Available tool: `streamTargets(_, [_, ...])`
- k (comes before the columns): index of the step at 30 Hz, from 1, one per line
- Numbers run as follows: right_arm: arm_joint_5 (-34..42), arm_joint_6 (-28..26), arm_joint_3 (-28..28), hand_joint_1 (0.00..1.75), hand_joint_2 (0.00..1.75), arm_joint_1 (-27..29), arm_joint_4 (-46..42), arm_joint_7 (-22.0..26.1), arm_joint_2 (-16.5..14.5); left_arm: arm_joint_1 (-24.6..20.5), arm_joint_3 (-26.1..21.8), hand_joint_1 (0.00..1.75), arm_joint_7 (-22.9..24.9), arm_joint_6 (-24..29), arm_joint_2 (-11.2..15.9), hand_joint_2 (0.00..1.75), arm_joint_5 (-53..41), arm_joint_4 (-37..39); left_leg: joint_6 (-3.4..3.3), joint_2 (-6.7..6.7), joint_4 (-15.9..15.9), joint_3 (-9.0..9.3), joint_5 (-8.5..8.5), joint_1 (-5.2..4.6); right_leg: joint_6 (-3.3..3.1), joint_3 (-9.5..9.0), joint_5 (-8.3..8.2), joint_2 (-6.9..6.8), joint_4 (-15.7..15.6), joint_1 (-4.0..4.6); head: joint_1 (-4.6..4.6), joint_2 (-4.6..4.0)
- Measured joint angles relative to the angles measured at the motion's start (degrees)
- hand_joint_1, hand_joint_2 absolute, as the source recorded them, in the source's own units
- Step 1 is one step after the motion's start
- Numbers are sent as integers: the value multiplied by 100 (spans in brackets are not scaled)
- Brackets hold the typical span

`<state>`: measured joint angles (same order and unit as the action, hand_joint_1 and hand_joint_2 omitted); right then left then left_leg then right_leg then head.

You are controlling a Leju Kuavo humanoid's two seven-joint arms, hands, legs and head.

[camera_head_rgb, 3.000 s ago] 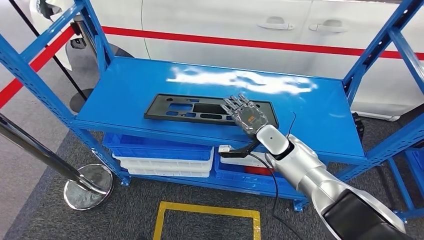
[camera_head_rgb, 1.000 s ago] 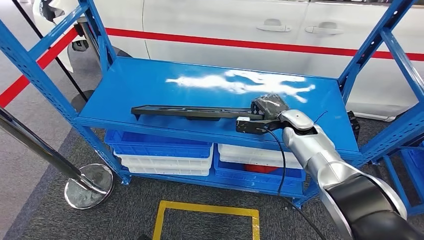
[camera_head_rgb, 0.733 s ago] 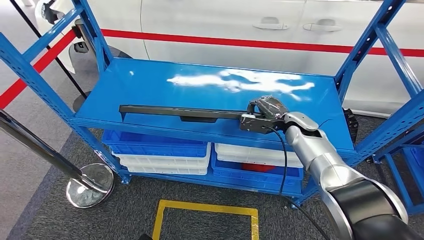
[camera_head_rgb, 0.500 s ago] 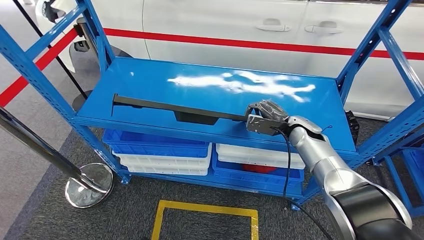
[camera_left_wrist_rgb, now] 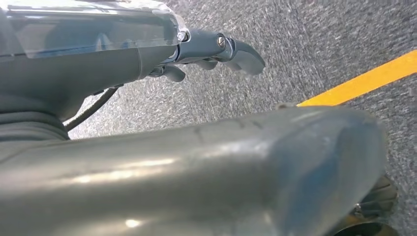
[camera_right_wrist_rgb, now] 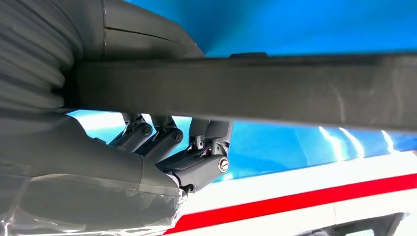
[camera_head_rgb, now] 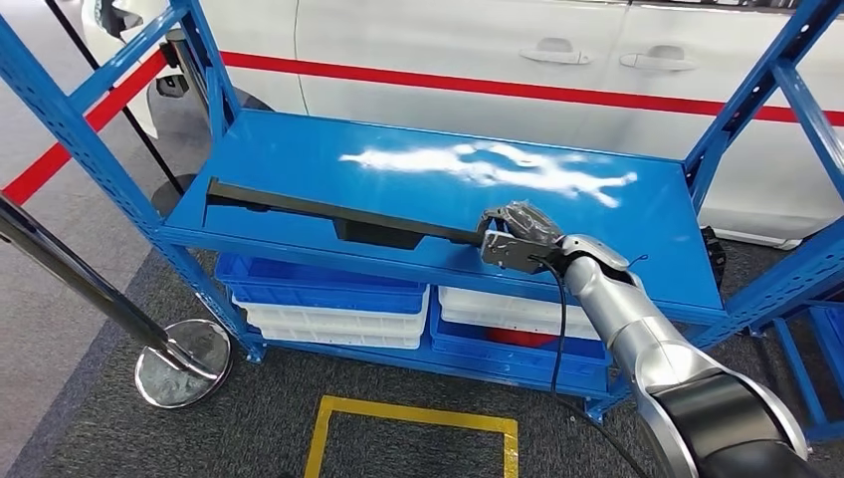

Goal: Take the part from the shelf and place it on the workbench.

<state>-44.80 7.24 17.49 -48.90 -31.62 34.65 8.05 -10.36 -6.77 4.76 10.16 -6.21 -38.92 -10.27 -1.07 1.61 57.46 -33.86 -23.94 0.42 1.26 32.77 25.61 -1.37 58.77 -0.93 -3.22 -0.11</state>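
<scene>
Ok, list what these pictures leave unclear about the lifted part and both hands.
- Part: seen edge-on from the head, so its face and cutouts are hidden.
- Right hand: its fingers' grip is hidden behind the part in the right wrist view.
- Left hand: its fingers are in view; it is clearly open.

We see a blue metal shelf (camera_head_rgb: 299, 164) with a wide glossy top board, which takes the middle of the head view. A long black part (camera_head_rgb: 328, 214) runs above this board from the left side toward the centre right; whether its left end touches the board we cannot tell. On the lower level, under the board, stand blue bins (camera_head_rgb: 318, 294) and white bins (camera_head_rgb: 508, 311). The shelf stands on a grey carpet floor (camera_head_rgb: 418, 383), and a yellow line (camera_head_rgb: 408, 413) is marked on it at the bottom centre.
</scene>
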Motion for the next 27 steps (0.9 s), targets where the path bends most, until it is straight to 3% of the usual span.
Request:
streamTargets(3, [406, 264, -2, 173, 175, 35, -64, 127, -53, 8, -26, 0, -2, 1, -1, 0, -15, 0, 103, -11, 2, -31, 3, -2, -73, -31, 12, -13, -136, 27, -1, 0])
streamTargets(5, [775, 460, 16, 174, 175, 94, -135, 191, -54, 7, -37, 0, -9, 4, -2, 0, -40, 0, 164, -27, 173, -110, -129, 7, -152, -40, -20, -40, -187, 9, -1, 0])
streamTargets(8, [1259, 626, 98, 175, 175, 198, -236, 224, -14, 21, -52, 0, -15, 10, -2, 0, -81, 0, 224, -53, 1179, -592, -665, 14, -219, -34, -32, -79, -207, 19, -1, 0])
streamTargets(9, [1403, 673, 131, 175, 175, 237, -260, 237, 7, 37, -61, 0, -15, 11, -2, 0, -94, 0, 235, -56, 1506, -753, -775, 15, -225, -30, -28, -84, -203, 27, -1, 0])
streamTargets(10, [1553, 739, 165, 175, 175, 276, -290, 256, 23, 53, -69, 0, -15, 12, -2, 0, -108, 0, 241, -58, 1655, -833, -777, 15, -229, -28, -22, -83, -196, 31, -1, 0])
streamTargets(11, [1699, 822, 196, 175, 175, 314, -325, 284, 34, 65, -76, 0, -18, 15, -2, 0, -120, 0, 240, -59, 1577, -804, -667, 15, -225, -28, -15, -77, -186, 33, -1, 0])
streamTargets(13, [2051, 1096, 264, 175, 175, 420, -479, 373, 64, 74, -88, 0, -44, 55, 1, 87, -149, 0, 214, -46, 865, -483, -261, 16, -201, -35, 16, -64, -159, 34, -1, 0])
streamTargets(15, [2504, 1431, 351, 175, 175, 590, -808, 411, 104, 77, -119, 0, -94, 124, 8, 175, -193, 0, 161, -6, 220, -185, -20, 5, -155, -26, 54, -44, -116, 55, -1, 0])
streamTargets(18, [3211, 1832, 521, 175, 175, 894, -1559, 228, 139, 108, -175, 0, -133, 195, 19, 175, -253, 0, 71, 4, 68, -130, -5, -16, -74, -3, 70, -21, -103, 62, -1, 0])
streamTargets(20, [3547, 2009, 604, 175, 175, 1031, -2006, 127, 120, 114, -188, 0, -135, 216, 33, 175, -274, 0, 3, -11, 24, -106, 13, -2, -19, 47, 171, 4, 6, 37, 0, 0])
streamTargets(22, [3847, 2185, 663, 175, 175, 1114, -2374, 72, 91, 106, -213, 0, -150, 228, 40, 175, -285, 0, -49, -21, -5, -85, 23, 18, 19, 284, 468, 47, 525, 11, 1, 0])
streamTargets(24, [4173, 2348, 732, 175, 175, 1191, -2717, -17, 77, 118, -261, 0, -183, 232, 41, 175, -285, 0, -71, -28, 0, -83, 10, 20, 44, 663, 763, 72, 1289, -4, 1, 0])
streamTargets(25, [4338, 2411, 771, 175, 175, 1228, -2889, -80, 73, 130, -288, 0, -204, 232, 43, 175, -284, 0, -72, -30, 5, -80, 1, 20, 53, 793, 788, 73, 1516, -13, 1, 0])
streamTargets(26, [4487, 2458, 809, 175, 175, 1260, -3051, -150, 72, 142, -312, 0, -225, 232, 45, 175, -283, 0, -68, -31, 15, -74, -11, 20, 55, 826, 697, 72, 1527, -22, 1, 0])
streamTargets(27, [4622, 2493, 841, 175, 175, 1281, -3208, -213, 72, 151, -331, 0, -245, 232, 48, 175, -283, 0, -58, -31, 31, -66, -28, 20, 48, 751, 508, 69, 1315, -30, 1, 0])
